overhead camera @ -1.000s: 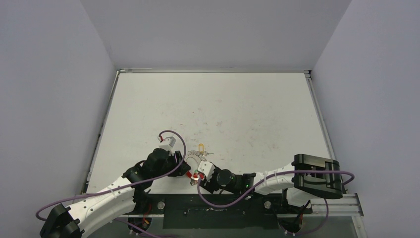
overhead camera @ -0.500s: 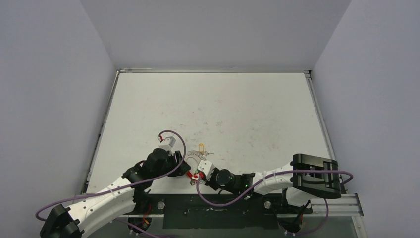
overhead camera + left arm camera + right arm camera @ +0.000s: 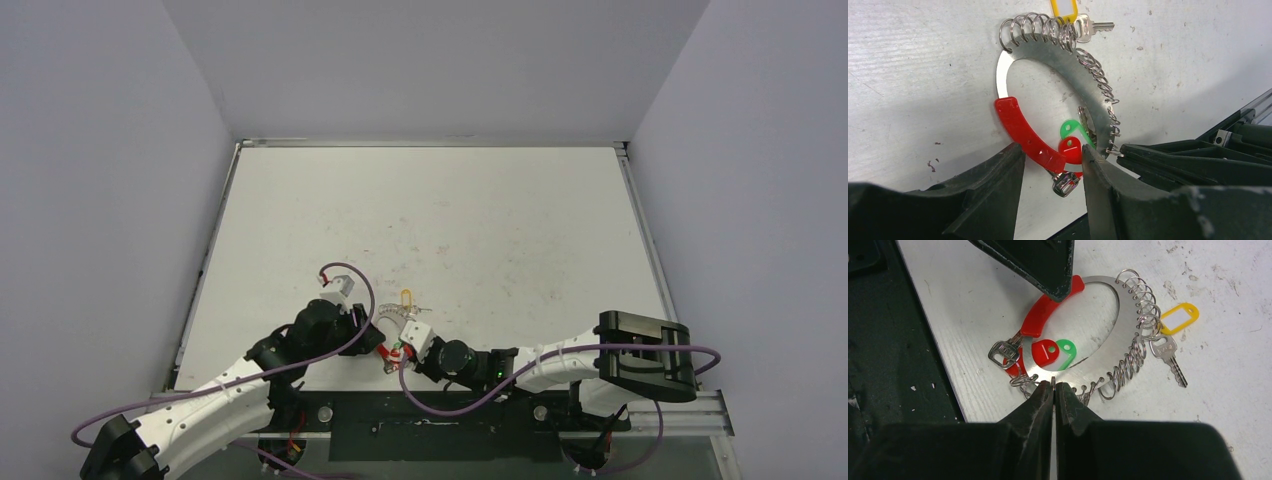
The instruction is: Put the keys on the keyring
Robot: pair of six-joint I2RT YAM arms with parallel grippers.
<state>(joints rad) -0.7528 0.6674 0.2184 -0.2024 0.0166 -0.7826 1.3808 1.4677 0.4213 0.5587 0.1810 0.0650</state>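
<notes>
Keyring (image 3: 1063, 62) looks stiff, thin, slippery. Right pincer (image 3: 1054, 386) is shut on a split ring at its rim; left pincer (image 3: 1050, 152) straddles the grippier red piece (image 3: 1020, 125), clamp unclear.

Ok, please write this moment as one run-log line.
left gripper: straddles keyring at red piece | right gripper: shut on split ring | yellow-tagged key: on keyring

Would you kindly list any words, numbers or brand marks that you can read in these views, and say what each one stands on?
None can be read.
Yellow tag: its white insert is blank.
Silver key next to it: any stamp is too blurred to read.
Second key at the keyring's red end: embossed marks, too small to read.
Red tag, green tag: no lettering.
</notes>
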